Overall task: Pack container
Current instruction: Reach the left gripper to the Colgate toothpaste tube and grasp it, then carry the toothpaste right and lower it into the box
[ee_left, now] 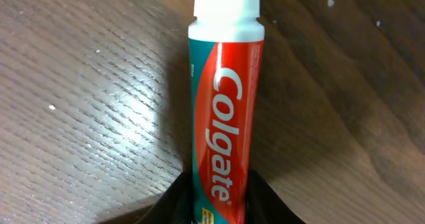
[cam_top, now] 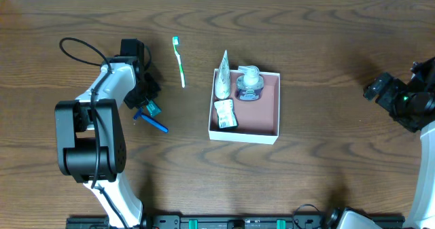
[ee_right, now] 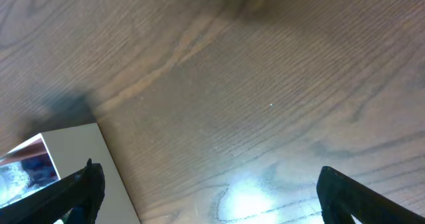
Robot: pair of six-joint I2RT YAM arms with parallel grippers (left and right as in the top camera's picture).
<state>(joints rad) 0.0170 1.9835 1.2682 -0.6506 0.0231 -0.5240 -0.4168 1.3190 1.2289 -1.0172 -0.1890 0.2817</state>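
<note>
The left end effector [cam_top: 145,104] pinches the Colgate toothpaste tube [ee_left: 226,111] near its tail end, with dark fingers [ee_left: 174,205] against both flanks. The grip sits far from the cap, so the long front part may droop or swing during a lift. A soft tube may also buckle or slide out between the pads. The container [cam_top: 245,136] stands well to the arm's right on the counter [cam_top: 326,39]. A white tube and a small packet already fill its left half, with a bottle at the back middle. If the toothpaste comes down crooked, it could catch on the near wall or knock those items over. A blue stick-shaped item [cam_top: 156,124], too small to name, lies just beside the end effector and could be dragged along. The right end effector [ee_right: 209,172] hangs spread wide and holds nothing.

Only the left wrist view shows the brand and where the fingers grip. The overhead view instead shows the path to the box and a green toothbrush [cam_top: 179,61] outside it. The right wrist view catches only one white corner of the container.
</note>
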